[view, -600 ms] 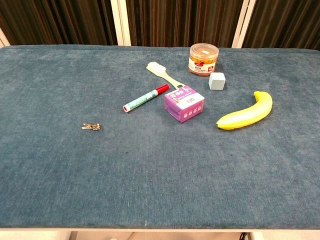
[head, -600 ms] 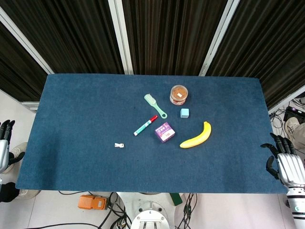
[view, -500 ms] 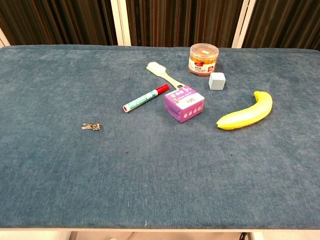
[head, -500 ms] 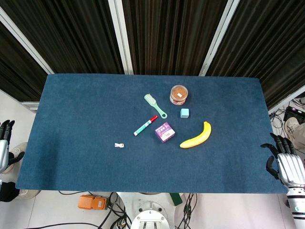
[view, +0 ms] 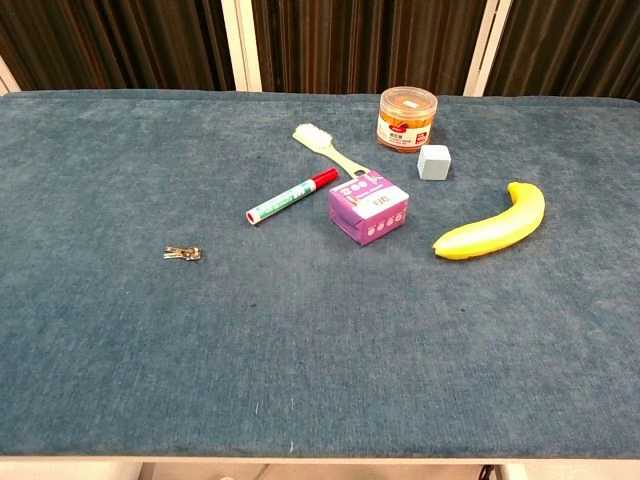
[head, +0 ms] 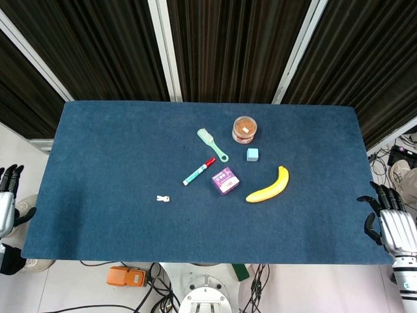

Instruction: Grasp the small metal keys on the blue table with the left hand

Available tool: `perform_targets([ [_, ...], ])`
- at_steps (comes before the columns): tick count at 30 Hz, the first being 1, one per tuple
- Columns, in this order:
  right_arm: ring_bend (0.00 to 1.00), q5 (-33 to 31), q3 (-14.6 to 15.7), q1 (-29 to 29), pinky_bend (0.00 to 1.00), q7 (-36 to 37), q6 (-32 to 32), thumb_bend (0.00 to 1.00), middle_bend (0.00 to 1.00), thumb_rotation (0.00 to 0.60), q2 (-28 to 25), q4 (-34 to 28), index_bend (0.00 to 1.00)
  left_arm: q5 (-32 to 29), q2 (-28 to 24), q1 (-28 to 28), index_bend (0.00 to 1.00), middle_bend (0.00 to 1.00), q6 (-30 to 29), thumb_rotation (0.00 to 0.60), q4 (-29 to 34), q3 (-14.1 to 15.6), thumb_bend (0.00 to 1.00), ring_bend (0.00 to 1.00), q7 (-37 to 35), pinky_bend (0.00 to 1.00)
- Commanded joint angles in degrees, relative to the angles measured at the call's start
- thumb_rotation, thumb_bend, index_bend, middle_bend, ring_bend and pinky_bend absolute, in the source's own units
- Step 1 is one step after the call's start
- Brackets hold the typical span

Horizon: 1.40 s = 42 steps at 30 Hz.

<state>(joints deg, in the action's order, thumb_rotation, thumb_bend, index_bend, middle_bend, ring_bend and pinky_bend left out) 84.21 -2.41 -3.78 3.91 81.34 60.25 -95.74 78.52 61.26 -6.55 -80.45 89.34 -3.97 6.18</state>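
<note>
Small metal keys [head: 163, 198] lie flat on the blue surface [head: 98, 143], alone in the left-front area, well apart from the marker [head: 199, 171] and the other clutter nearer centre. Left hand [head: 5, 203] hangs off the surface's left edge, only partly in frame; fingers point up and look loosely apart w/ nothing held, though most of it is cut off. Right hand [head: 391, 222] sits just off the front-right corner, fingers half-curled, also empty. Neither shows in the chest view, where the keys [view: 183, 254] read as a tiny silvery bunch pressed into the felt-like cover. Judged on looks: light, rigid, thin, prob. slippery metal, and loose pieces may fan or slide when nudged. Low profile leaves little to get under, so a top-down pinch across the bunch's short width, thumb vs. fingertip, seems the best bet; soft nap could let fingertips dig in slightly. Approx. the whole reach from the edge to the keys is yet to be made.
</note>
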Motion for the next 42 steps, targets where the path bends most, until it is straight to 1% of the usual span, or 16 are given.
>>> perform_targets([
  [1,0.05,-0.3,-0.1,0.0,0.00,0.0,0.0,1.00,0.12,0.600,0.1,0.0,0.37,2.9,-0.3,-0.6,0.04,0.05,0.4,0.600,1.7,0.9,0.16,0.00,-1.7,0.11],
  [3,0.05,-0.4,-0.1,0.0,0.00,0.0,-0.2,1.00,0.12,0.600,0.1,0.0,0.37,7.5,-0.5,-1.6,0.08,0.06,0.7,0.600,2.8,2.2,0.16,0.00,-4.8,0.11],
  [4,0.05,-0.4,-0.1,0.0,0.00,0.0,-0.2,1.00,0.12,0.600,0.0,0.0,0.37,9.4,-0.5,-2.1,0.10,0.07,0.9,0.600,3.0,2.7,0.16,0.00,-5.6,0.11],
  [7,0.05,0.0,0.0,0.0,0.00,0.0,-0.1,1.00,0.12,0.600,0.0,-0.1,0.37,15.4,-0.5,-5.0,0.13,0.08,3.1,0.600,4.4,4.1,0.16,0.00,-7.2,0.11],
  [10,0.05,0.0,0.0,0.0,0.00,0.0,0.0,1.00,0.12,0.600,0.0,-0.1,0.37,18.7,-0.7,-8.1,0.15,0.08,6.2,0.600,6.1,4.9,0.16,0.00,-9.0,0.12],
  [14,0.05,0.0,0.0,0.1,0.00,0.1,0.0,1.00,0.12,0.600,0.0,-0.1,0.37,21.0,0.3,-11.3,0.18,0.10,9.6,0.600,7.1,5.0,0.16,0.00,-7.9,0.13],
  [17,0.05,0.0,0.1,0.0,0.00,0.3,-0.1,1.00,0.12,0.600,-0.1,-0.1,0.37,22.0,1.7,-13.3,0.22,0.12,11.8,0.600,7.1,5.0,0.17,0.01,-6.9,0.15],
  [20,0.05,0.0,0.1,0.0,0.00,0.4,-0.3,1.00,0.12,0.600,-0.1,0.0,0.37,21.9,3.1,-15.0,0.25,0.13,14.0,0.600,6.7,4.9,0.17,0.02,-5.8,0.15],
  [27,0.05,-0.1,0.1,-0.1,0.00,0.8,-0.5,1.00,0.12,0.600,-0.2,0.0,0.37,19.0,6.4,-18.5,0.27,0.13,18.8,0.600,4.2,3.9,0.21,0.02,-5.1,0.15],
  [34,0.05,-0.4,0.1,-0.3,0.00,0.7,-1.0,1.00,0.12,0.600,-0.2,-0.2,0.37,16.6,10.5,-22.3,0.33,0.13,23.5,0.600,1.0,3.2,0.21,0.02,-4.1,0.15],
  [37,0.05,-0.5,0.1,-0.3,0.00,0.7,-1.1,1.00,0.12,0.600,-0.2,-0.2,0.37,15.1,12.7,-24.2,0.33,0.13,26.0,0.600,0.2,2.5,0.21,0.02,-3.5,0.15],
  [42,0.05,-0.7,0.0,-0.5,0.00,1.0,-1.5,1.00,0.12,0.600,-0.2,-0.1,0.37,14.0,15.7,-26.8,0.33,0.13,28.0,0.600,-0.7,1.6,0.21,0.02,-1.8,0.15],
])
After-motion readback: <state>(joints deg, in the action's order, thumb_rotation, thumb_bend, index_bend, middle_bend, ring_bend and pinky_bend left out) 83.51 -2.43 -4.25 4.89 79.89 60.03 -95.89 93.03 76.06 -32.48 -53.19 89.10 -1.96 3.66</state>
